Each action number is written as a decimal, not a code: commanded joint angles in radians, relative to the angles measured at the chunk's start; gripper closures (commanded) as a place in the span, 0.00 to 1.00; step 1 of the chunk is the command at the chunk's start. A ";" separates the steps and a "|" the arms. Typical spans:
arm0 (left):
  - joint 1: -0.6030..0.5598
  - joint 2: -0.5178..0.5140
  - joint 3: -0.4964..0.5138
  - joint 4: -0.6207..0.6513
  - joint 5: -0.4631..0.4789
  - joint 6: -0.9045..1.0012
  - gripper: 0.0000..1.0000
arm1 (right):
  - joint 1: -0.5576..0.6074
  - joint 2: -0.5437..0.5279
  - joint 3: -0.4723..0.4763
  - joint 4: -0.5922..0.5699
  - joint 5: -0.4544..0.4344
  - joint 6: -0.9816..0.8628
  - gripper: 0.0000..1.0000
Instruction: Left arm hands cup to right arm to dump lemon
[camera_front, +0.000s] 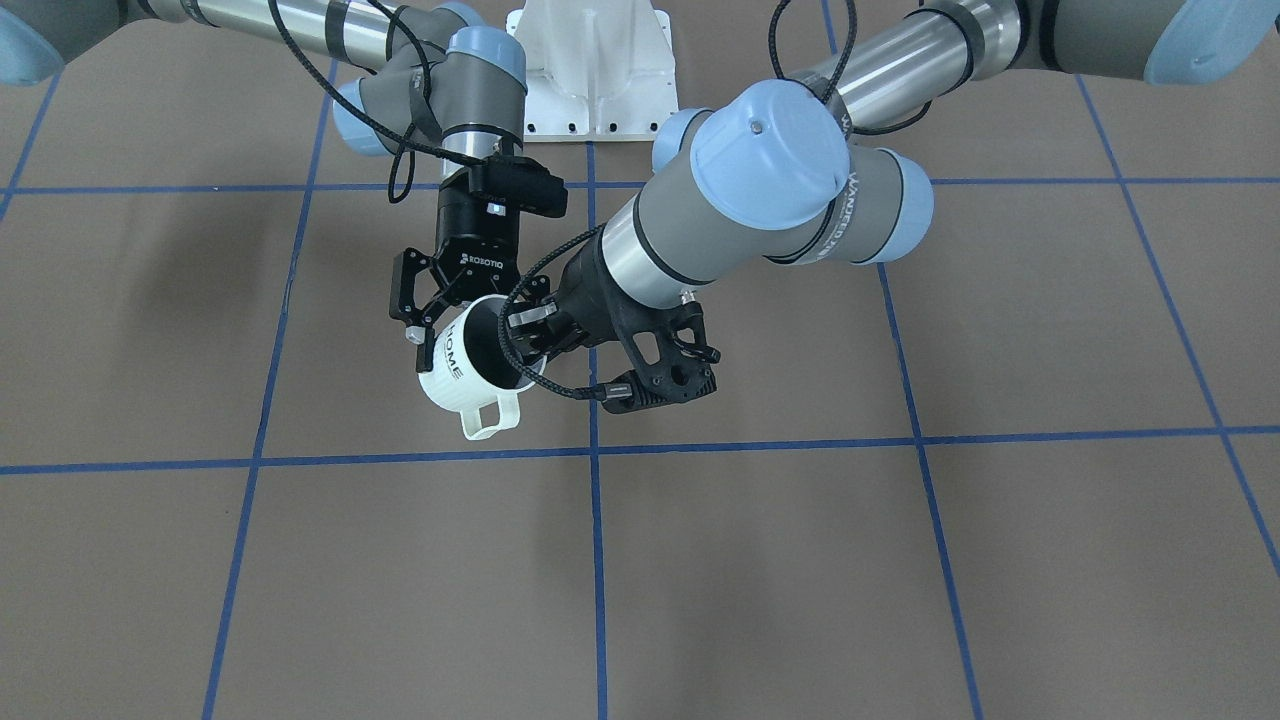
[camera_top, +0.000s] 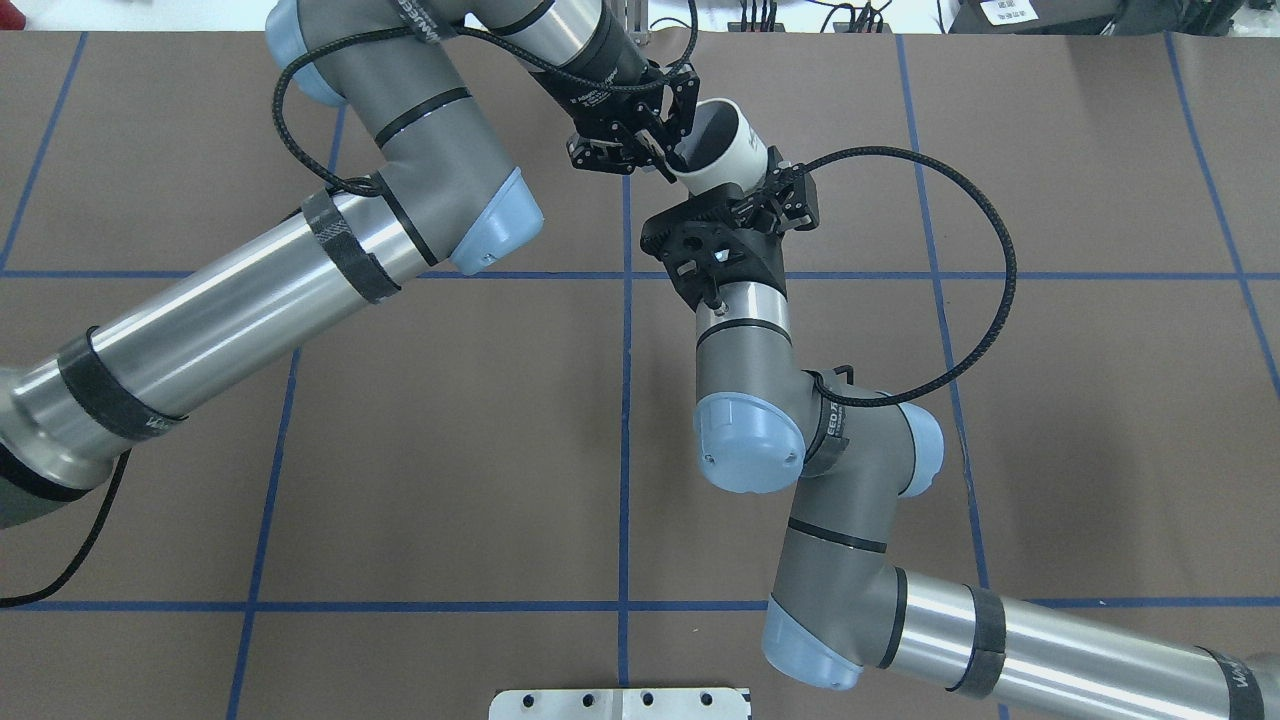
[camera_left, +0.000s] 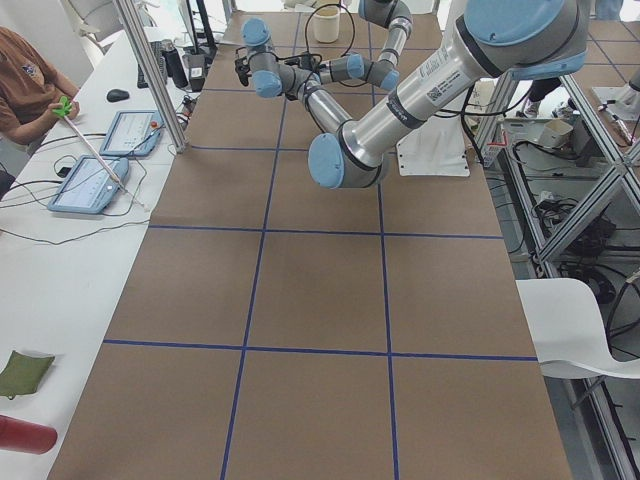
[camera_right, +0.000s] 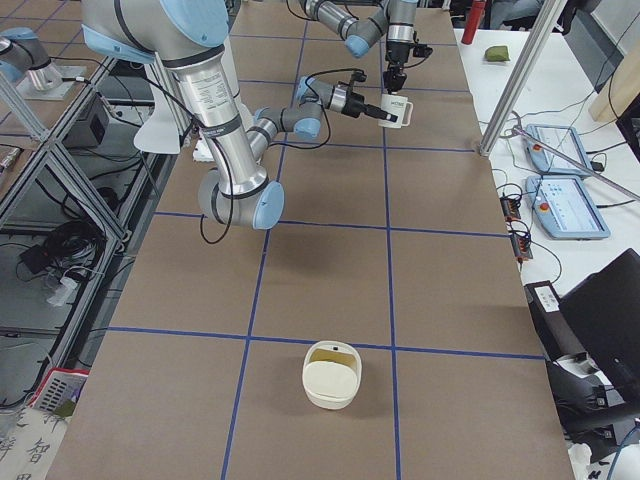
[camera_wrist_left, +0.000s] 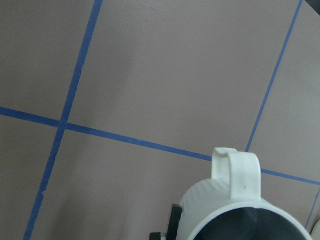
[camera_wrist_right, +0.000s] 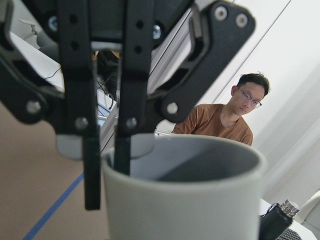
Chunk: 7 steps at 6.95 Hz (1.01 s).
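The white mug (camera_front: 450, 385) with black "HOME" lettering hangs in the air over the far middle of the table, handle toward the operators' side. My left gripper (camera_front: 515, 335) comes down from above and is shut on its rim, one finger inside and one outside, as the right wrist view (camera_wrist_right: 105, 155) shows. My right gripper (camera_front: 465, 335) reaches in level from the robot's side. It is open and straddles the mug's body (camera_top: 735, 150), with the finger that shows against its side. The mug's inside looks dark grey. The lemon is hidden.
A cream container (camera_right: 332, 375) with a handle stands on the brown table (camera_front: 800, 560) toward the robot's right end. An operator (camera_left: 30, 80) sits at the side desk with tablets (camera_right: 560, 205). Blue tape lines mark a grid.
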<state>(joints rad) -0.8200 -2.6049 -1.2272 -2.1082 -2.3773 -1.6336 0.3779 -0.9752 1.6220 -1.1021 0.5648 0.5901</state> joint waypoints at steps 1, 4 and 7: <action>-0.002 0.000 0.000 0.001 0.000 0.001 1.00 | 0.000 0.006 0.001 0.001 0.001 0.001 0.00; -0.022 -0.001 -0.001 -0.001 -0.002 -0.003 1.00 | -0.005 0.000 -0.001 0.002 0.001 0.001 0.00; -0.106 -0.004 -0.002 0.001 -0.016 -0.002 1.00 | -0.005 -0.002 0.006 0.007 0.003 0.001 0.00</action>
<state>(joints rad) -0.8882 -2.6088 -1.2296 -2.1090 -2.3881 -1.6356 0.3729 -0.9766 1.6235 -1.0962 0.5664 0.5906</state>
